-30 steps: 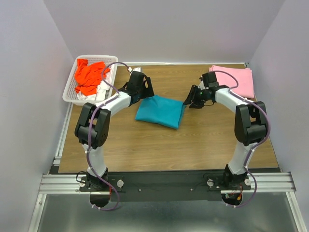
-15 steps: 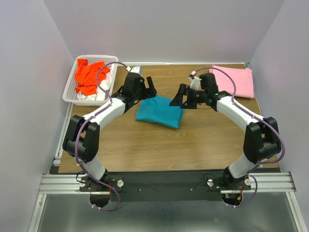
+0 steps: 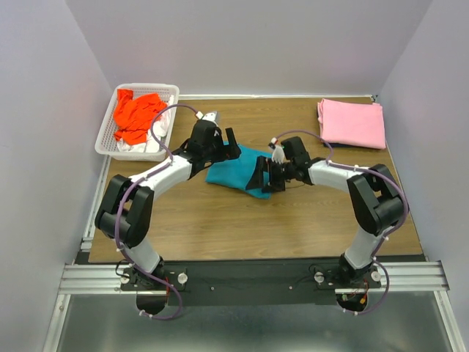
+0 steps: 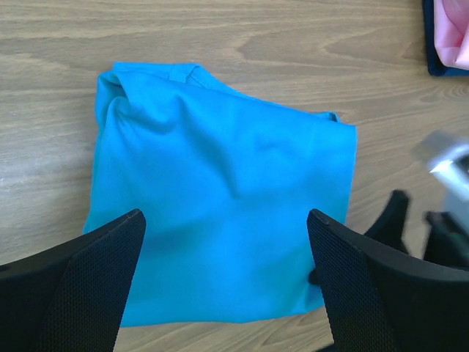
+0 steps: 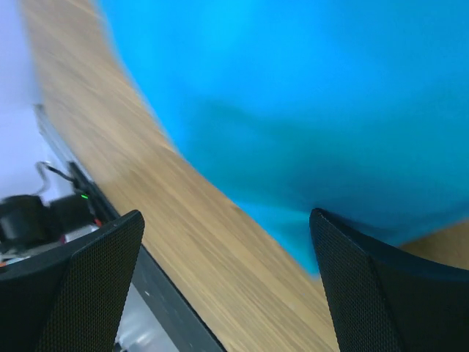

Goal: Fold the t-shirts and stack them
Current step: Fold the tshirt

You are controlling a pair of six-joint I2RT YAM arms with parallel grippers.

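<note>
We see the teal shirt lying folded into a rough rectangle near the middle of the table, a little toward the far edge. From the left wrist, its surface is softly creased, with a rolled fold along one side.

The left claw hangs over the shirt's far left part. Its jaws stand wide apart and grip nothing. In the left wrist view the two fingers frame the cloth on both sides. We cannot tell whether they touch it.

The right claw sits low at the shirt's right edge, facing left toward the cloth. Its jaws are also spread wide and hold nothing. The right wrist view is blurred. There the teal cloth fills the upper part and bare wood runs below it, between the claw's fingers. Whether a finger touches the cloth we cannot say.

The pink shirt lies folded flat at the table's far right corner, well apart from both claws.

The basket stands at the far left corner. In it the orange shirt lies crumpled on top of the white shirt, which shows at the basket's near end.
</note>
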